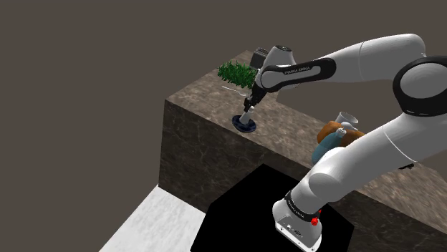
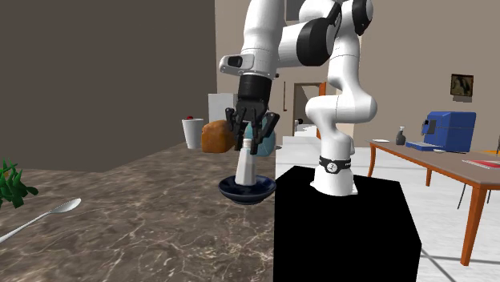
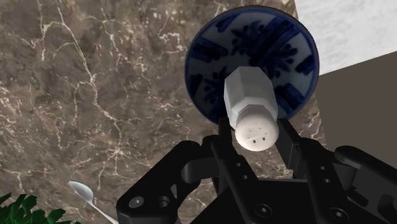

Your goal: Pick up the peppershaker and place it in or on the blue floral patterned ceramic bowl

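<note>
The black gripper (image 3: 256,126) pinches the white peppershaker (image 3: 249,94) just below its holed cap, one finger on each side. The shaker leans slightly, its base down inside the blue floral bowl (image 3: 213,54). The bowl sits on a brown marble counter (image 3: 95,95) near its edge. A spoon (image 2: 50,213) and a green plant (image 1: 235,71) lie farther along the counter.

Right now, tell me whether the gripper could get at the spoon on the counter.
Probably not yet: the gripper is shut on the pepper shaker in the blue bowl. Nothing stands between it and the spoon, so once it lets go, likely yes.
</note>
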### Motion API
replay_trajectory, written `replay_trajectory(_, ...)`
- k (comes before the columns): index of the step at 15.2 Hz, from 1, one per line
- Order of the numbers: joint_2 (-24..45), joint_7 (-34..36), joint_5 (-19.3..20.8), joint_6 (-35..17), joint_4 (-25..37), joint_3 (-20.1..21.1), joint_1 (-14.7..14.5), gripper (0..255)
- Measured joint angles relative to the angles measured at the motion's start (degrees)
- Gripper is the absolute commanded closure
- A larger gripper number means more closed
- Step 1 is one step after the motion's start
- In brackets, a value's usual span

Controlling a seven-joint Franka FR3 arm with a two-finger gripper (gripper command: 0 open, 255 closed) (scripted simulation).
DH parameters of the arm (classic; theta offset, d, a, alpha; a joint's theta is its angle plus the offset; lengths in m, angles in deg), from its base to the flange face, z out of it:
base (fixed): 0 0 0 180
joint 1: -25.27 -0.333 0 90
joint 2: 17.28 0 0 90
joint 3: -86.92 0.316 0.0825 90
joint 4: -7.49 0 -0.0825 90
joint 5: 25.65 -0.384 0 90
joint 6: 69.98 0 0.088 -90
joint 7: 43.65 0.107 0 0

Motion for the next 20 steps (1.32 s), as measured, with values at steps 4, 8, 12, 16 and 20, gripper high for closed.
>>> replay_trajectory(4,0.05,-0.01,-0.01,-0.07,-0.01,-0.01,0.0,0)
replay_trajectory(8,0.05,0.0,-0.01,-0.08,-0.01,-0.01,0.0,0)
replay_trajectory(12,-1.65,0.28,0.16,2.3,0.72,0.39,0.0,0)
replay_trajectory(16,-4.72,0.42,0.29,7.52,2.91,1.0,0.04,0)
replay_trajectory(20,-4.93,0.43,0.3,7.93,3.04,1.05,0.05,0)
